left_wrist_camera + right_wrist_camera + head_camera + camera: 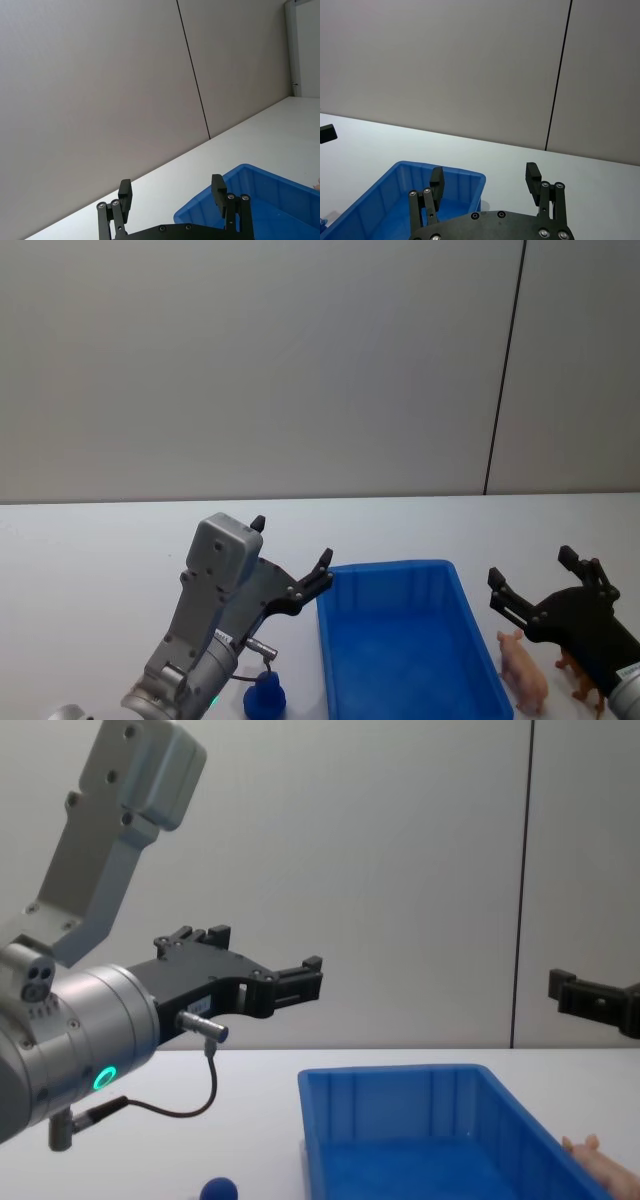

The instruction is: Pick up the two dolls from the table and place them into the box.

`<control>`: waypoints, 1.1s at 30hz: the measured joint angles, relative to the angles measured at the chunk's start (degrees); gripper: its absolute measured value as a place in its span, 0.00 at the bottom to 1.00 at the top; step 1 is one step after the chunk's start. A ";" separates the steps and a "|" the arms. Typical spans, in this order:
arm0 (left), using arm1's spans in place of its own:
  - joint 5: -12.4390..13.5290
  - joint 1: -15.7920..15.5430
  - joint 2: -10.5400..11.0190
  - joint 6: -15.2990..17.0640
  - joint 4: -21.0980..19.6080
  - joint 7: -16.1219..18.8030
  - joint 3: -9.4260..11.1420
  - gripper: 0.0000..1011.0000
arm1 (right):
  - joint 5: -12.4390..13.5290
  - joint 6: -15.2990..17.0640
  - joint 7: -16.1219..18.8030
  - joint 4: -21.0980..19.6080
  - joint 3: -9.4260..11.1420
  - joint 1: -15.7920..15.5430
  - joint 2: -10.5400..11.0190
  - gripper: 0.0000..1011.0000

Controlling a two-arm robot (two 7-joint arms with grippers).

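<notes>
Right now we see the box [390, 568] sitting on the white counter [90, 540] a little right of centre. It is a bright blue rectangular bin of hard, glossy plastic. Its rim is rounded at the corners, and the chest view shows upright ribs along its wall. Its long axis runs from the near edge of the counter toward the far wall, and its smooth blue floor shows.

Three small toys stand outside it. The pale pink piglet [524, 672] is just beside the box's right wall, near the front. It is a smooth moulded figure on thin legs, its body lies roughly parallel to the box, and its head points toward the far side. Just right of it is the brown animal [580, 680], orange-brown with thin legs and partly covered by the right arm, so we cannot tell which way it faces. The blue rounded doll [264, 698] stands off the box's front left corner, a short upright shape with a wider base and a narrower top.

Both arms hang above the counter, and neither touches a toy. The left gripper [292, 542] is just beside the box's far left corner, its black fingers spread wide and pointing up and to the right, with nothing between them. The right gripper [532, 568] is to the right of the box, above the piglet and the brown animal, also spread wide and empty, its fingers pointing toward the far wall.
</notes>
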 joint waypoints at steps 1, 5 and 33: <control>0.00 0.00 0.00 0.00 0.00 0.00 0.00 0.99 | 0.00 0.00 0.00 0.00 0.00 0.00 0.00 0.99; 0.00 0.00 0.00 0.00 0.00 0.00 0.00 0.99 | 0.01 0.00 -0.02 -0.03 0.05 -0.06 0.01 0.99; 0.00 0.00 0.00 0.00 0.00 0.00 0.00 0.99 | 2.38 5.91 -5.62 0.28 2.87 -2.36 2.13 0.99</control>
